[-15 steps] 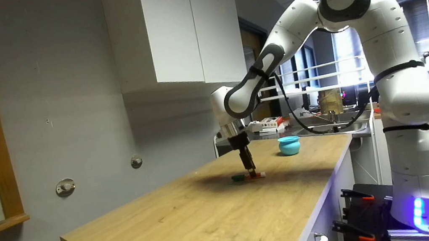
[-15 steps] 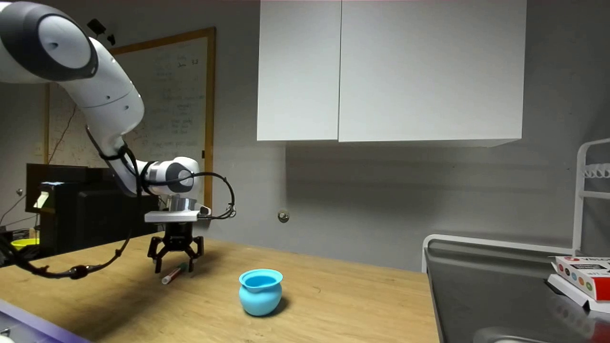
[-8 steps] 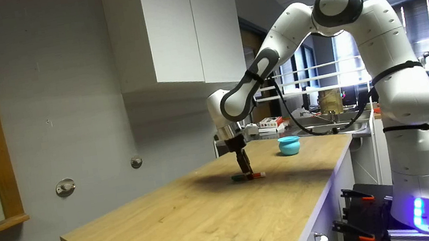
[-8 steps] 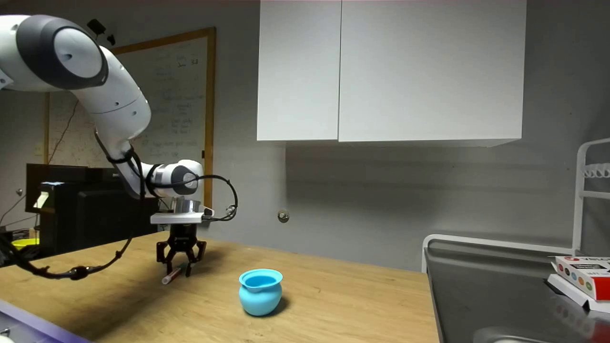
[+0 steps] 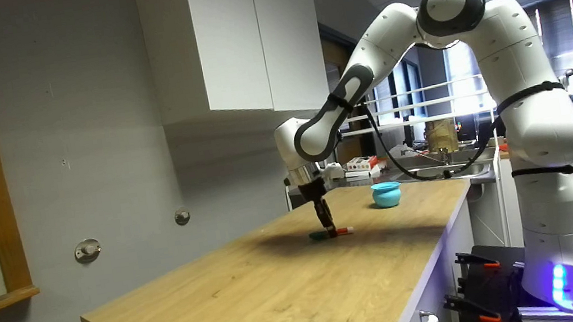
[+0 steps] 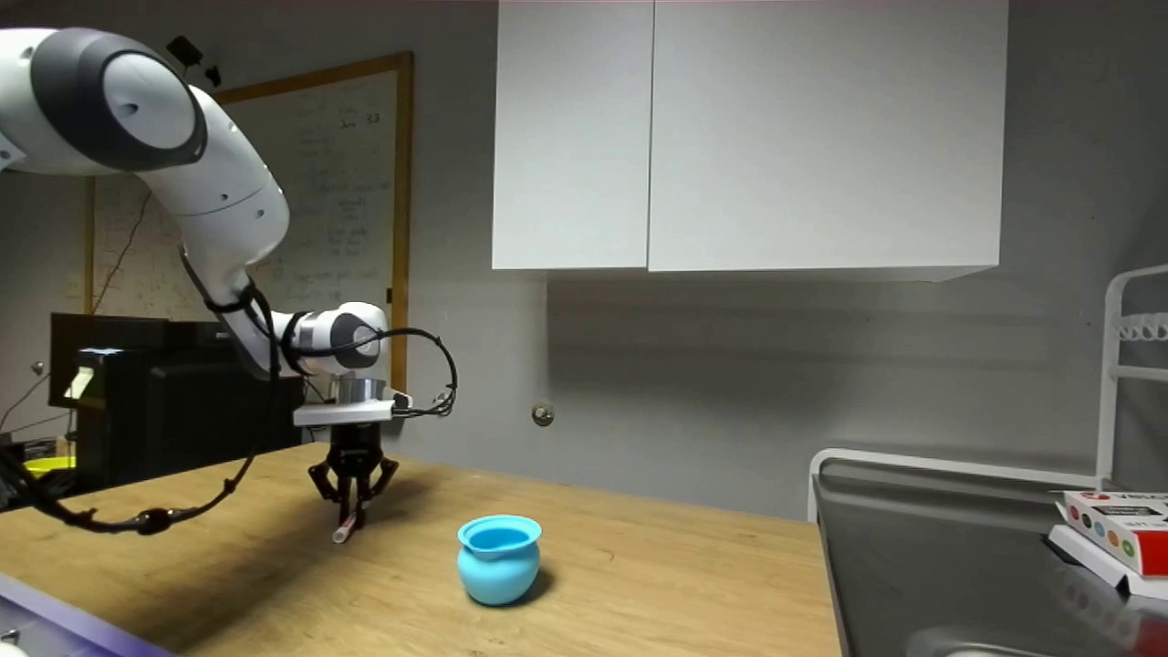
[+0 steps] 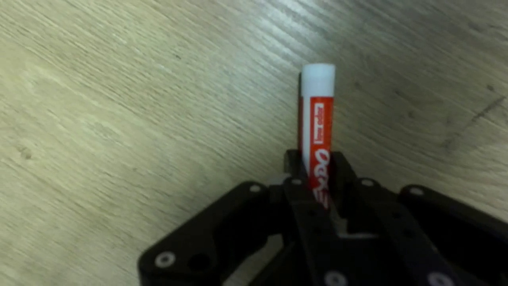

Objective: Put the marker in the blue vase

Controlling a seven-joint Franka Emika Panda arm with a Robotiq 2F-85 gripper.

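The marker [image 7: 318,123] has a white end and a red label in the wrist view; its green part [image 5: 318,235] shows in an exterior view. My gripper [image 7: 316,159] is shut on its middle, one finger pressed against each side. The marker lies level, at or just above the wooden countertop; I cannot tell whether it touches. In both exterior views the blue vase [image 6: 498,570] stands upright on the counter, apart from the gripper [image 6: 351,516] and nearer the sink end. The wrist view does not include the vase. The marker's green part is hidden behind the fingers there.
The wooden countertop [image 5: 260,290] runs along the wall under a white cabinet [image 6: 748,137]. Past the vase lies a dark metal sink surface [image 6: 949,566] with a red-and-white box [image 6: 1118,529]. A black cable [image 6: 260,401] hangs beside the arm.
The fingers have come down around the marker and closed on it. The marker has shifted slightly and turned between them. The vase has stayed put.
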